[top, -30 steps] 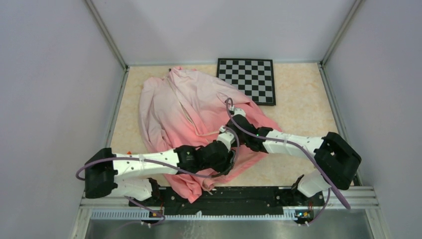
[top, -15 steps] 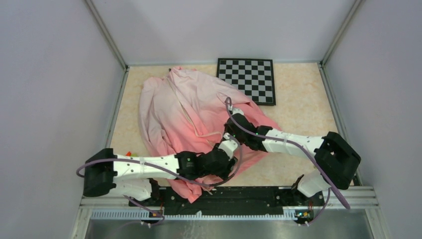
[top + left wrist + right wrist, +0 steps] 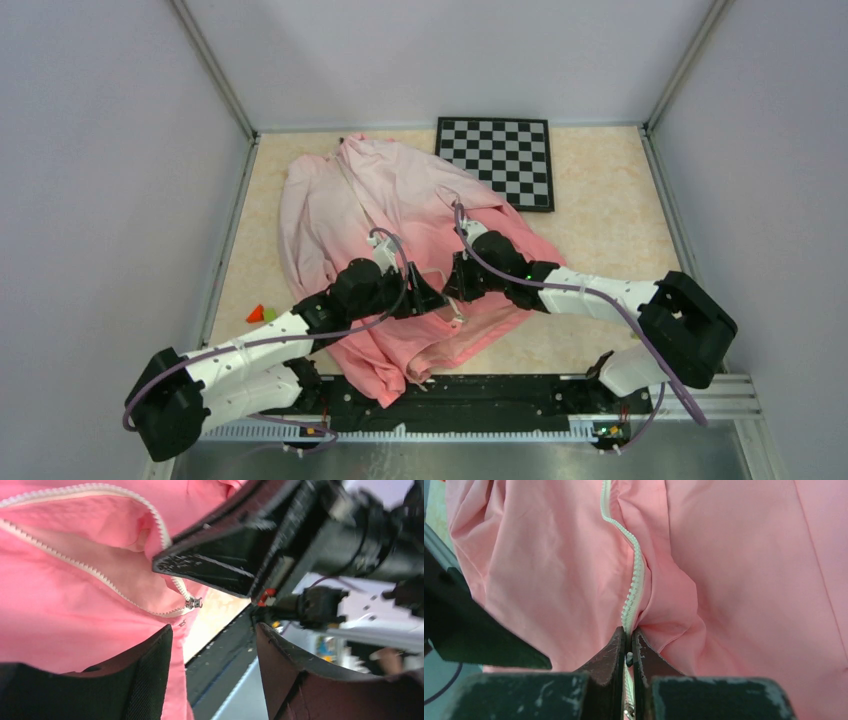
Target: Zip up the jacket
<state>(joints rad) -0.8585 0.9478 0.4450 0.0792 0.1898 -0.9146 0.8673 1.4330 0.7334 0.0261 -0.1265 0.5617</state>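
The jacket (image 3: 370, 215) lies spread on the table, pale pink at the far collar and coral at the near hem. Its white zipper (image 3: 634, 580) runs down the front. My right gripper (image 3: 455, 285) is shut on the zipper; the right wrist view shows its fingers (image 3: 616, 650) pinched around the teeth, with a small metal piece between them. My left gripper (image 3: 425, 297) is open and empty just left of it. In the left wrist view its jaws (image 3: 214, 630) stand wide apart above the hem, near the metal zipper slider (image 3: 193, 602), where the two open zipper halves meet.
A black and white checkerboard (image 3: 497, 160) lies at the far right of the table. Small red and green pieces (image 3: 262, 314) sit on the table left of the jacket. A black rail (image 3: 480, 395) runs along the near edge. Walls close in both sides.
My left arm has swung up off the near hem, and its gripper now sits at the jacket's middle beside my right gripper. My right gripper has shifted slightly nearer.
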